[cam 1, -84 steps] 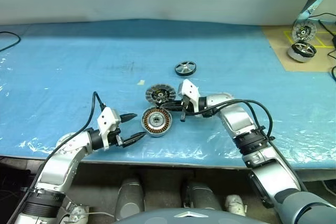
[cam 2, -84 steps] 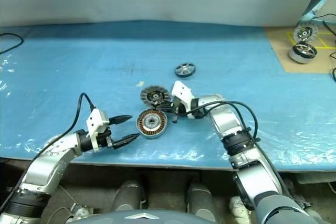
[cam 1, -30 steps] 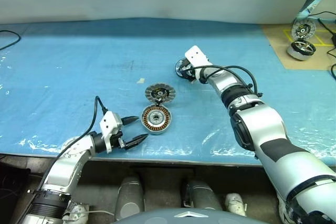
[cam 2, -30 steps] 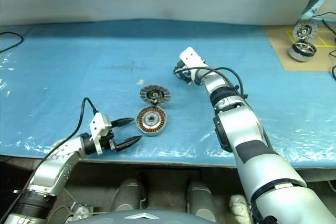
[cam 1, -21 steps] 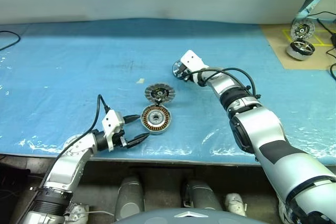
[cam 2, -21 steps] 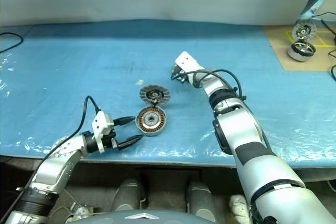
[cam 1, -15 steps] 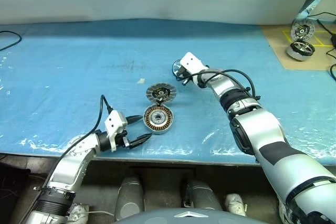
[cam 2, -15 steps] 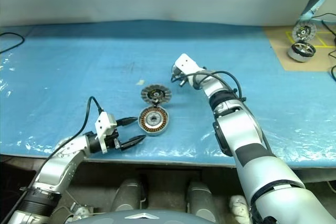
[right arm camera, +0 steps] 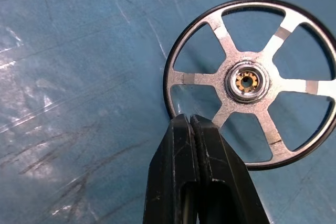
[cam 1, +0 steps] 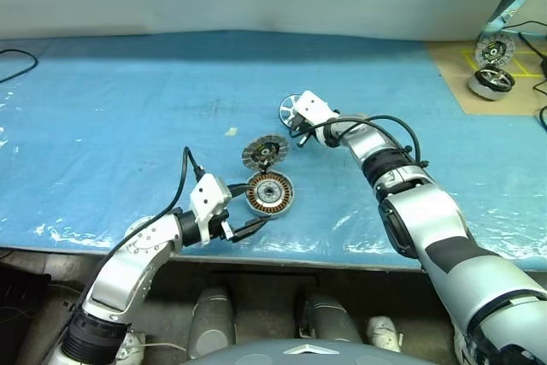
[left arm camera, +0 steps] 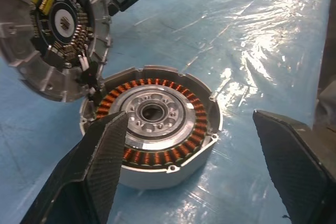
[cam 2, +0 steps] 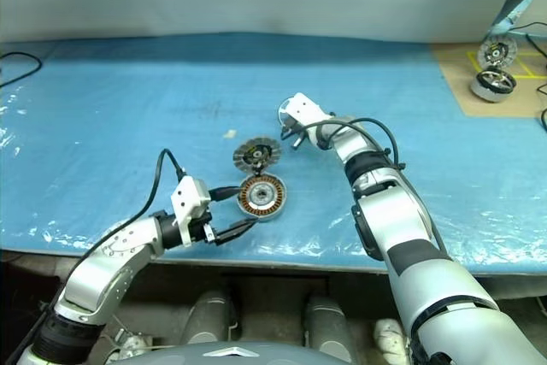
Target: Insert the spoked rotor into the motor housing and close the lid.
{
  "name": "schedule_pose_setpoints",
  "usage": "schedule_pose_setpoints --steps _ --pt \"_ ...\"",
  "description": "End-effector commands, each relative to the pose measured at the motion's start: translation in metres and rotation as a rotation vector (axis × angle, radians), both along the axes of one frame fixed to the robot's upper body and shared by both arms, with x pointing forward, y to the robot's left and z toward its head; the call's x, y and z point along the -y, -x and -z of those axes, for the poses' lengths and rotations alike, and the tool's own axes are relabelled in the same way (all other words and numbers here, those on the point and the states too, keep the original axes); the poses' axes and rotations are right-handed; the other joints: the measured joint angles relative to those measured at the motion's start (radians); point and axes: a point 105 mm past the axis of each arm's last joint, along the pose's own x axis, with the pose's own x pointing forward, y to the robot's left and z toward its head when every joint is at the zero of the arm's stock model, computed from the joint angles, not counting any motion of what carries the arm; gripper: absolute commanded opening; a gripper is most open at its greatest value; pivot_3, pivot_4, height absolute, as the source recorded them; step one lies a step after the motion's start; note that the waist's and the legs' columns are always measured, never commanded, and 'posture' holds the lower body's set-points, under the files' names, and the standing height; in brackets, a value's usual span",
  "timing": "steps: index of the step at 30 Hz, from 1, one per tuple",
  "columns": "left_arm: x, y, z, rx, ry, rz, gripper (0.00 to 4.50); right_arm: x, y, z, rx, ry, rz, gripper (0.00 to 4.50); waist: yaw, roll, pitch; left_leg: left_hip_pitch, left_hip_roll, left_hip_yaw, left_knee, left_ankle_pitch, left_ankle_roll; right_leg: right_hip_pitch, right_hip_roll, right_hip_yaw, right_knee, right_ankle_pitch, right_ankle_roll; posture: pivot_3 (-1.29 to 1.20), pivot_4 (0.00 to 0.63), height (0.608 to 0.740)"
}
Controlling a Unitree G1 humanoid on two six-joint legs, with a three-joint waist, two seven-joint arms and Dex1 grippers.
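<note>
Right pincer [right arm camera: 190, 129] seemingly pinching spoked rotor [right arm camera: 252, 82] rim, left pincer [left arm camera: 184, 156] spread around motor housing [left arm camera: 152, 124]

Spoked rotor [right arm camera: 251, 82]: black rim, silver spokes, brassy hub centre. Motor housing [left arm camera: 155, 123]: silver cup, copper winding ring, pale centre. Lid [left arm camera: 55, 30]: grey segmented face, dark middle, yellow component. Table cover [cam 1: 128, 100]: glossy blue, frame-wide.
</note>
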Motion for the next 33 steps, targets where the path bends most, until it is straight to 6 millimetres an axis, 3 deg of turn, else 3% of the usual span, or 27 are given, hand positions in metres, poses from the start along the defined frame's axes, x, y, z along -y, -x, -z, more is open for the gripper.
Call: schedule_pose_setpoints --steps 1,8,15,23,28,30,33 --pt "-0.007 -0.009 -0.002 0.014 0.003 -0.001 3.99 -0.001 0.0 -0.008 -0.006 -0.033 -0.007 0.02 0.0 0.0 0.0 0.0 0.0 0.0 0.0 0.0 0.0 0.0 0.0 0.0 0.0 0.0 0.0 0.0 0.15 0.74" --pt "-0.012 -0.015 -0.002 0.015 0.001 0.002 3.99 0.009 0.006 0.003 -0.071 0.031 -0.034 0.02 0.0 0.0 0.0 -0.002 0.0 0.001 -0.001 0.002 0.002 -0.002 0.0 0.0 0.0 0.0 0.0 0.0 0.15 0.74" --pt "-0.025 -0.007 0.004 0.009 -0.003 -0.005 3.99 0.008 0.031 -0.007 -0.12 0.005 -0.256 0.02 0.0 0.0 0.0 -0.002 0.001 0.001 -0.001 0.002 0.003 -0.002 0.0 0.0 -0.001 0.0 0.0 0.0 0.15 0.74" --pt "-0.036 -0.006 0.025 -0.002 -0.006 -0.012 3.99 0.047 0.074 -0.025 -0.102 0.116 -0.482 0.02 0.02 -0.001 0.0 -0.001 0.0 0.001 -0.001 0.0 0.004 -0.001 0.0 0.0 -0.001 0.0 0.001 0.0 0.15 0.74" --pt "-0.037 -0.011 0.033 -0.005 -0.004 -0.005 3.99 0.036 0.044 -0.068 0.123 0.022 -0.358 0.02 0.004 0.0 0.0 0.001 0.0 0.002 -0.001 -0.001 0.004 -0.002 0.001 0.003 0.0 0.001 0.001 0.0 0.15 0.74" --pt "-0.036 -0.013 0.033 -0.004 -0.001 0.002 3.99 0.028 0.035 -0.072 0.158 0.016 -0.327 0.02 -0.003 0.0 0.0 0.002 0.0 0.002 -0.001 -0.001 0.004 -0.002 0.001 0.003 0.001 0.0 0.001 0.0 0.15 0.74" --pt "-0.033 -0.017 0.035 -0.002 -0.002 0.012 3.99 0.007 0.026 -0.07 0.178 0.005 -0.322 0.64 -0.002 -0.001 0.0 0.001 0.0 0.002 -0.001 -0.001 0.004 -0.002 0.001 0.003 0.0 0.0 0.0 0.0 0.15 0.74"
